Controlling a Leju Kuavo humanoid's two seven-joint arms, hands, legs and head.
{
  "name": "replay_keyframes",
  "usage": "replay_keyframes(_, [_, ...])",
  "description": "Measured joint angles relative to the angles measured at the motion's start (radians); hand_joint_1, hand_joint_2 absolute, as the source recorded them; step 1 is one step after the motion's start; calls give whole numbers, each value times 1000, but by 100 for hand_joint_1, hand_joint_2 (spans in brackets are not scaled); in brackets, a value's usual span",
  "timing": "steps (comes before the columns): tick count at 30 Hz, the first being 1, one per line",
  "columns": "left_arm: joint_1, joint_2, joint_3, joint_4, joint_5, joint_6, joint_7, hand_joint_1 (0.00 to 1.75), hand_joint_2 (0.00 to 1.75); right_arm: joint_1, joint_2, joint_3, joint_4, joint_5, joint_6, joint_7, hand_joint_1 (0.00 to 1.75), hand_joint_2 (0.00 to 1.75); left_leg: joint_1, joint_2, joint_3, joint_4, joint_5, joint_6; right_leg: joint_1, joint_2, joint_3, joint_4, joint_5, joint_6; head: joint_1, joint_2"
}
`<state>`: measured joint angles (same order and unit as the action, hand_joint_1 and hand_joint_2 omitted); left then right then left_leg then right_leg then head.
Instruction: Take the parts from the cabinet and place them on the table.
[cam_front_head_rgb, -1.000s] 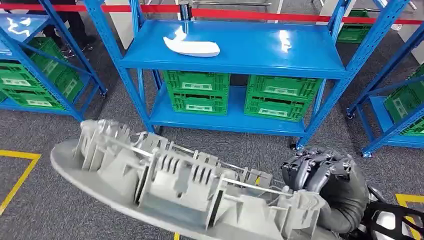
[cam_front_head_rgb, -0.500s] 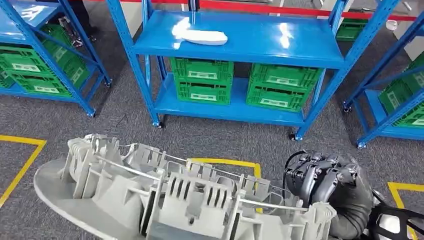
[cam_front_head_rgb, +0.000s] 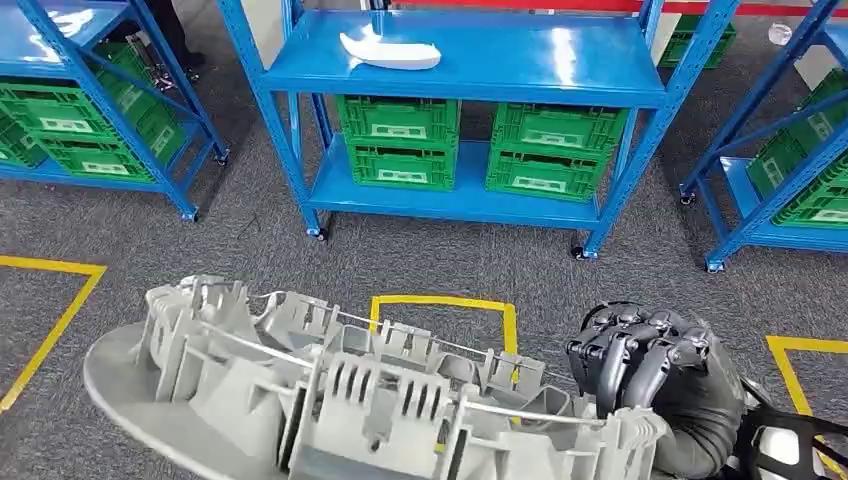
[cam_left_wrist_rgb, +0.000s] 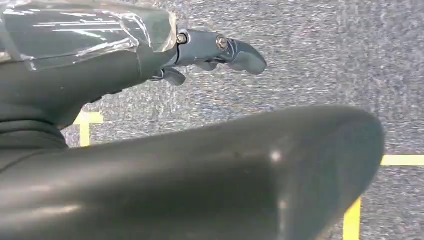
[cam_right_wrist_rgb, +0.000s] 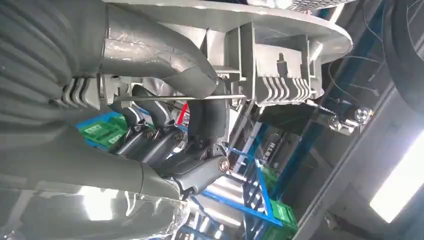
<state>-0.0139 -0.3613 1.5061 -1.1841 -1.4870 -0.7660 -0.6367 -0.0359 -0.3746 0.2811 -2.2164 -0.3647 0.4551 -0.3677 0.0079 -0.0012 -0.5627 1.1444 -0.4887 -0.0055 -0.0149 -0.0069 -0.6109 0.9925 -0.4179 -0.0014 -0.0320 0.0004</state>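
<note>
Grey ribbed part (cam_front_head_rgb: 330, 400) in right robot hand (cam_front_head_rgb: 645, 365), above carpet (cam_front_head_rgb: 450, 265).

grey ribbed part (cam_front_head_rgb: 330, 400), blue shelving (cam_front_head_rgb: 470, 70), green crates (cam_front_head_rgb: 400, 140)

Grey part (cam_front_head_rgb: 350, 400): lower edge cut off by frame bottom. Right hand (cam_front_head_rgb: 640, 365): fingertips hidden behind part's end. Left hand (cam_left_wrist_rgb: 210, 50): grip unclear.
</note>
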Motion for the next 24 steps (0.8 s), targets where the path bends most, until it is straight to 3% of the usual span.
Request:
replay_keyframes(1, [-1, 1, 0, -1, 0, 0, -2, 0, 0, 0, 0, -2, -3, 0, 0, 0, 175, 175, -4, -3, 70, -97, -18, 12, -1, 0, -5, 0, 9, 3, 0, 0])
replay_keyframes(2, [-3, 3, 0, -2, -1, -2, -3, 0, 0, -1, 0, -4, -5, -1, 4, 0, 175, 175, -8, -1, 117, -180, -58, 19, 2, 0, -11, 0, 18, 12, 2, 0])
replay_keyframes(3, [-3, 3, 0, -2, -2, -4, -4, 0, 0, -2, 0, -4, -5, -1, 7, 0, 175, 175, -13, -1, 110, -175, -51, 17, -4, -3, -9, -8, 29, 21, 2, 0])
replay_keyframes(5, [-1, 5, 1, -2, -2, -5, -8, 0, 0, -2, 0, -6, -5, -3, 9, 0, 175, 175, -23, -1, 95, -179, -38, 33, -9, -4, -12, -12, 46, 32, -3, 0])
replay_keyframes(6, [-2, 6, 0, -3, -2, -6, -9, 0, 0, -1, 0, -6, -5, -4, 10, 0, 175, 175, -20, 1, 89, -196, -15, 43, -4, -3, -15, -17, 55, 38, -2, 0])
replay_keyframes(7, [-4, 5, 0, -3, -3, -6, -10, 0, 0, 0, -1, -6, -5, -5, 10, 0, 175, 175, -14, 7, 86, -204, 1, 47, -8, -1, -29, -2, 33, 32, -2, 0])
replay_keyframes(8, [-4, 5, 0, -3, -7, -7, -13, 0, 0, -1, -3, -8, -5, -9, 9, -5, 175, 175, -14, 7, 71, -205, 16, 62, -6, 1, -47, 41, -24, 18, 3, 0])
replay_keyframes(9, [-4, 5, 0, -3, -14, -8, -14, 0, 0, 0, -5, -10, -5, -14, 8, -13, 175, 175, -16, 7, 57, -204, 28, 61, -6, 2, -67, 115, -86, 8, 5, 0])
replay_keyframes(10, [-4, 3, 0, -2, -16, -8, -15, 0, 0, 3, -5, -11, -5, -16, 7, -21, 175, 175, -17, 7, 41, -202, 41, 62, -7, 2, -85, 192, -132, 6, 6, 0])
replay_keyframes(11, [-4, 2, 0, -1, -16, -7, -15, 0, 0, 6, -5, -13, -5, -16, 0, -30, 175, 175, -18, 7, 23, -199, 53, 62, -7, 3, -97, 265, -158, 10, 6, 0])
replay_keyframes(12, [-4, 2, 0, 0, -15, -7, -15, 0, 0, 8, -5, -15, -4, -14, -9, -39, 175, 175, -19, 7, 3, -194, 64, 61, -7, 2, -95, 306, -154, 22, 6, 0])
replay_keyframes(13, [-4, 2, 0, 1, -13, -7, -15, 0, 0, 9, -5, -18, -3, -10, -15, -50, 175, 175, -18, 8, -15, -188, 73, 59, -9, 2, -76, 303, -132, 36, 6, 0])
replay_keyframes(14, [-4, 2, 0, 2, -13, -7, -15, 0, 0, 11, -5, -21, -2, -5, -19, -65, 175, 175, -17, 8, -36, -180, 83, 56, -11, 2, -34, 260, -98, 53, 7, 0])
replay_keyframes(15, [-4, 1, 0, 3, -13, -7, -15, 0, 0, 11, -5, -26, -2, 3, -23, -83, 175, 175, -14, 7, -55, -171, 87, 52, -13, 2, 20, 189, -75, 63, 6, 0])
replay_keyframes(16, [-4, 1, 0, 3, -13, -6, -15, 0, 0, 11, -5, -31, -3, 8, -25, -92, 175, 175, -13, 6, -73, -157, 93, 43, -16, 1, 92, 88, -78, 64, 7, 0])
replay_keyframes(17, [-4, 3, 0, 3, -13, -5, -15, 0, 0, 9, -4, -34, -3, 9, -26, -93, 175, 175, -21, 12, -86, -144, 98, 38, -9, -11, 141, 4, -122, 55, 10, 0])
replay_keyframes(18, [-3, 2, 0, 4, -11, -4, -15, 0, 0, 14, -5, -36, -3, 6, -25, -94, 175, 175, -20, 12, -88, -140, 107, 34, -5, -7, 143, -9, -129, 33, 5, 0])
replay_keyframes(20, [-2, 2, 1, 5, -9, 0, -15, 0, 0, 12, -5, -35, -3, -3, -22, -93, 175, 175, -17, 14, -92, -138, 121, 27, -1, 0, 126, -2, -124, 27, 6, 0])
replay_keyframes(21, [-2, 2, 1, 5, -8, 1, -15, 0, 0, 12, -5, -35, -2, -5, -22, -93, 175, 175, -16, 16, -95, -136, 125, 22, -5, 1, 121, -3, -116, 15, 6, 0])
replay_keyframes(22, [-2, 2, 1, 5, -8, 2, -15, 0, 0, 9, -4, -35, -2, -4, -22, -93, 175, 175, -11, 14, -101, -128, 106, 16, -10, 1, 113, -4, -107, 5, 7, 0])
replay_keyframes(23, [-1, 0, 1, 5, -8, 3, -16, 0, 0, 9, -4, -35, -2, -2, -23, -93, 175, 175, -10, 11, -110, -97, 52, 9, -10, 5, 107, -4, -97, -2, 1, 0])
replay_keyframes(24, [-2, 1, 0, 5, -10, 4, -19, 0, 0, 9, -4, -34, -3, 3, -25, -91, 175, 175, -7, 10, -127, -23, -22, 2, -9, 7, 95, -4, -86, -6, 0, 0])
